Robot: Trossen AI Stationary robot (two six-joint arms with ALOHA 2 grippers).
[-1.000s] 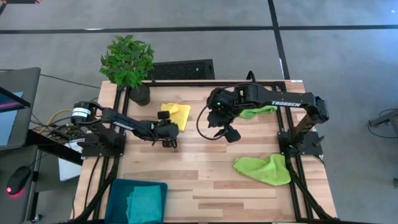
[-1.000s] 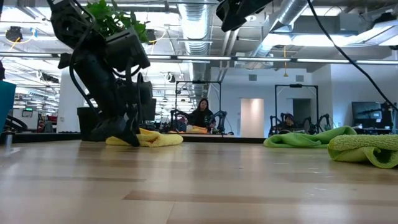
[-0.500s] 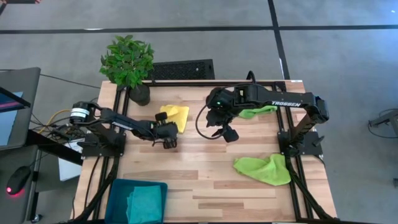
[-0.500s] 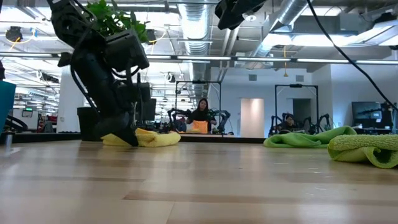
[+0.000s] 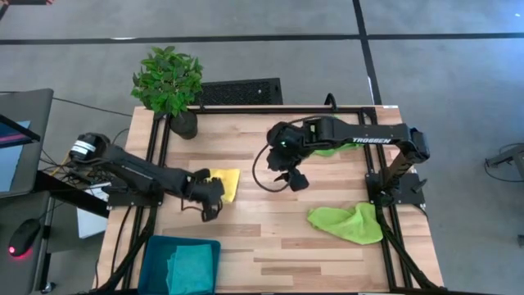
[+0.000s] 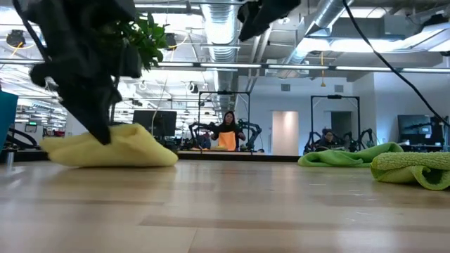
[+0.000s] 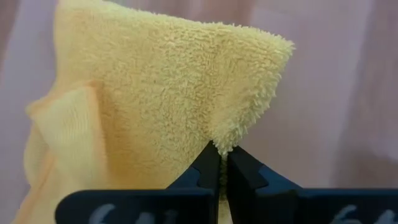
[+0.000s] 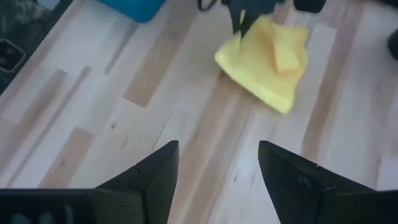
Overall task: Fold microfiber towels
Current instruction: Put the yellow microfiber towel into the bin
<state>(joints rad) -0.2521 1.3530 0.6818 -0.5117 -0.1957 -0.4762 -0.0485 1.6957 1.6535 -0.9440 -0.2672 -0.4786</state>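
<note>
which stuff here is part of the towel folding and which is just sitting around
Part of the job: yellow towel, pinched by the left gripper; lime green towel; second lime green towel; teal towel; teal tray.

Just lying about: potted plant; black grille.

Yellow towel (image 5: 227,183) – crumpled, partly folded, on the tabletop left of centre, one corner pinched. Teal towel (image 5: 190,265) folded in the front-left tray. Two lime towels bunched – one (image 5: 347,222) front right, one (image 5: 334,151) at back right.
</note>
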